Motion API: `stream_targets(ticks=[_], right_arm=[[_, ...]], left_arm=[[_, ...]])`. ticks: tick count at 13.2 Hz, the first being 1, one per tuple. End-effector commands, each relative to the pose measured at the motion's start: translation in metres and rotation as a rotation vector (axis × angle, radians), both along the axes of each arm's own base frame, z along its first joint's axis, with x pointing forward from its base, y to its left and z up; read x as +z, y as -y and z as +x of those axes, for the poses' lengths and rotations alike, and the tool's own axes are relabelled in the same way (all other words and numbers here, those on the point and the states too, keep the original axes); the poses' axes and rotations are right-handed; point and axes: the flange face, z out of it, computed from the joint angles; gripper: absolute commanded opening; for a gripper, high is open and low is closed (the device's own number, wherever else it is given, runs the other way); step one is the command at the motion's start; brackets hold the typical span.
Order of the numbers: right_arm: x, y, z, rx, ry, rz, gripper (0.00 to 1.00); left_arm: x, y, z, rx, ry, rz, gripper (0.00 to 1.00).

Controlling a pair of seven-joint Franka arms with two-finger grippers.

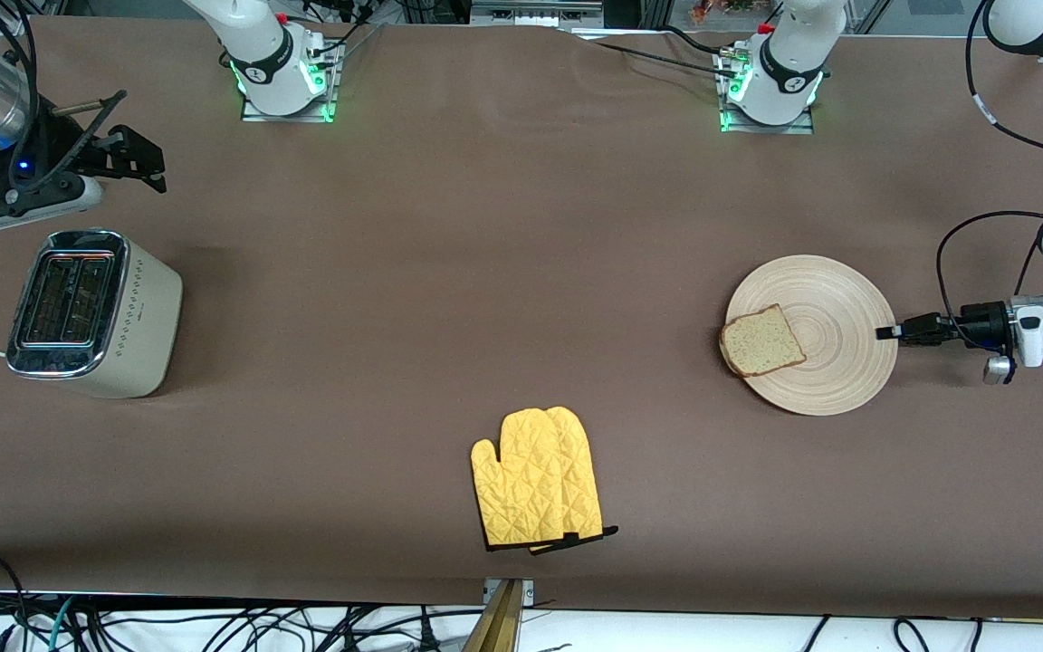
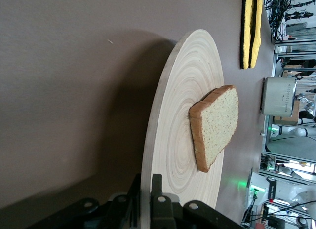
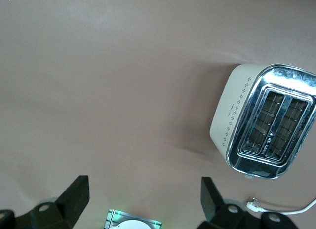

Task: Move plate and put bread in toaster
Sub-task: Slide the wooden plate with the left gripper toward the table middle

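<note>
At the right arm's end of the bench, the toaster [image 1: 91,312] stands with empty slots; the right tool [image 3: 143,197] waits above the bench beside it, spread wide. Yellow mitts [image 1: 537,477] lie mid-bench. The plate [image 1: 834,376], carrying the bread [image 1: 761,340], is pinched at its rim by the left tool [image 1: 890,332]. The plate-moving step is judged in hand; a level carry toward the toaster seems called for.

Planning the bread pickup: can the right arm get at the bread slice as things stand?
Probably not: the right tool hangs open above the toaster, while the bread lies on the plate at the left arm's end.
</note>
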Motion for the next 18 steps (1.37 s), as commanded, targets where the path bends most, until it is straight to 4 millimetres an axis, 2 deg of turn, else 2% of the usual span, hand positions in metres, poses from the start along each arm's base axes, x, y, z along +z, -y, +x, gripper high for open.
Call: stream_targets(ticks=[1,3,5,7,9,11,12,15,18], right_arm=[[0.0,0.0,-0.001,0.012,-0.001,0.015,1.0],[-0.001,0.001,-0.001,0.01,-0.003,0.015,1.0],[-0.001,0.001,-0.001,0.009,-0.001,0.015,1.0],[-0.002,0.002,0.001,0.009,-0.001,0.015,1.0],[-0.004,0.002,0.002,0.009,-0.003,0.015,1.0],[-0.008,0.002,0.004,0.009,-0.007,0.015,1.0],[-0.007,0.003,0.005,0.006,-0.003,0.016,1.0],[-0.01,0.009,0.007,-0.005,-0.007,0.015,1.0],[-0.012,0.017,0.009,-0.021,-0.01,0.017,1.0]], left_arm=[[0.016,0.038,0.018,-0.022,-0.063,-0.087,0.0],[0.022,0.064,0.03,-0.042,-0.048,-0.117,0.0],[0.025,0.1,0.045,-0.073,-0.026,-0.128,0.0],[0.037,0.163,0.06,-0.166,-0.018,-0.123,0.0],[0.036,0.198,0.07,-0.186,0.007,-0.103,0.0],[0.026,0.237,0.07,-0.127,0.022,-0.147,0.0],[0.029,0.265,0.073,-0.138,0.038,-0.159,0.0],[0.021,0.322,0.075,-0.149,0.054,-0.124,0.0],[0.003,0.391,0.057,-0.068,0.028,-0.131,0.0]])
